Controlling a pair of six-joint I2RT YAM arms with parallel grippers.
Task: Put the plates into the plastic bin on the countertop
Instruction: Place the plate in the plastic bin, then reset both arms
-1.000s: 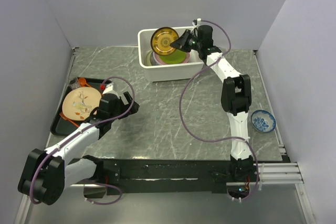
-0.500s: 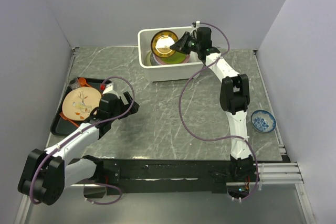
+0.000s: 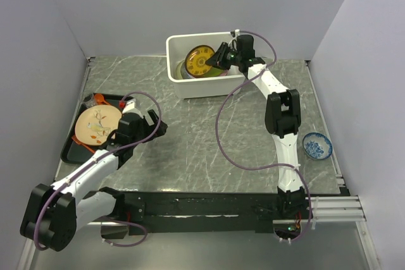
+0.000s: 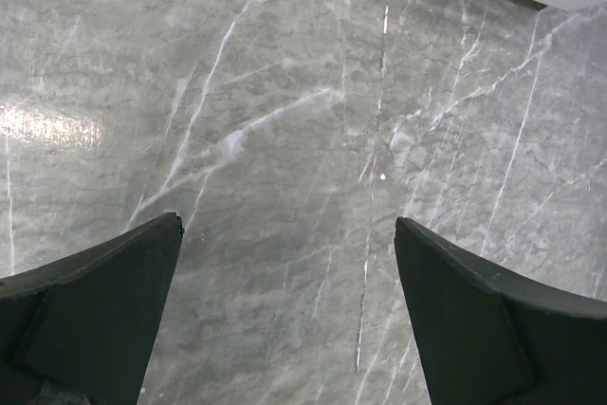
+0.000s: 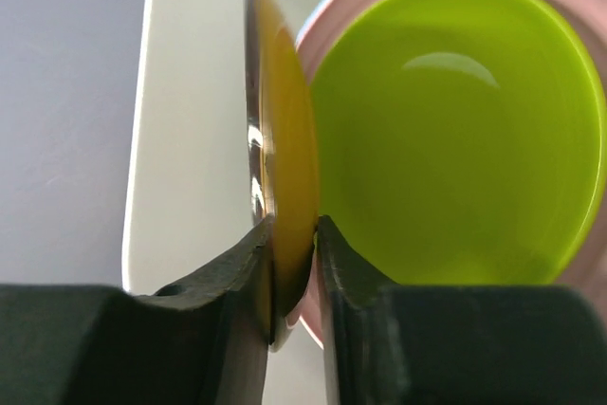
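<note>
The job was still under way: the right gripper [image 5: 289, 234] pinched the yellow plate [image 5: 285, 139] on edge over the green plate [image 5: 455, 130] in the bin [image 3: 196, 86], while the left gripper [image 4: 287, 223] gaped empty.

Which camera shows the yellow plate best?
The top camera: the yellow plate shows its round face, tilted in the bin. The right wrist view sees it only edge-on; the left wrist view shows none of it.
</note>
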